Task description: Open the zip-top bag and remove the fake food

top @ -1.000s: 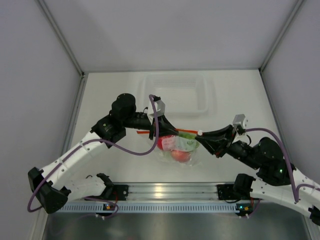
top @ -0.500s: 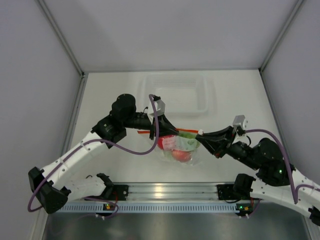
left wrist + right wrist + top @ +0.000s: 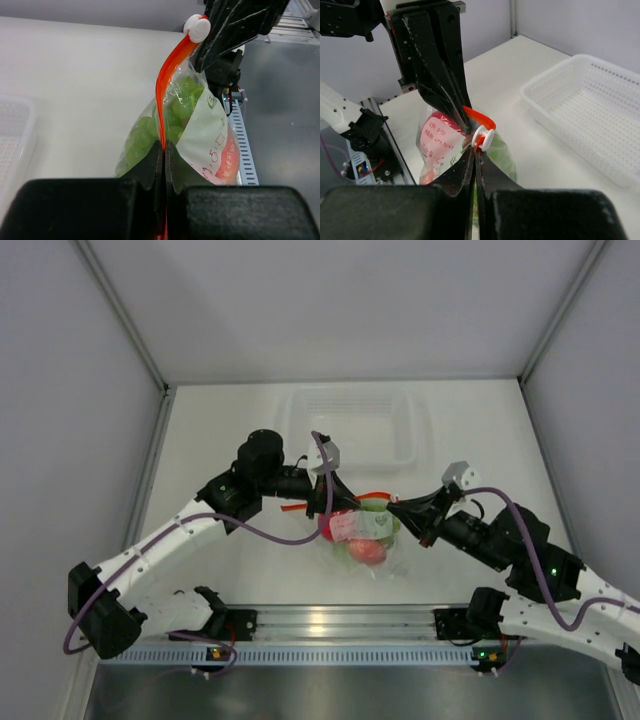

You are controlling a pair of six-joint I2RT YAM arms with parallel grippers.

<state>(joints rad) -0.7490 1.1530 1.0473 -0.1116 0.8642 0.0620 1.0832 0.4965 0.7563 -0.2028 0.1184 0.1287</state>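
One zip-top bag (image 3: pixel 207 132), green grape bunch (image 3: pixel 175 112) and red fruit (image 3: pixel 367 552) inside

The tray (image 3: pixel 355 425) blocks the far side beyond the zip-top bag (image 3: pixel 368 532), with open tabletop (image 3: pixel 210 425) at the tray's left and right.

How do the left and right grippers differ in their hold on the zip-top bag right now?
The left gripper pinches the bare orange zip strip; the right gripper pinches beside the white slider. From above, the left gripper reaches in from the bag's left, the right gripper from its right. Both are shut on the zip-top bag, fake food inside.
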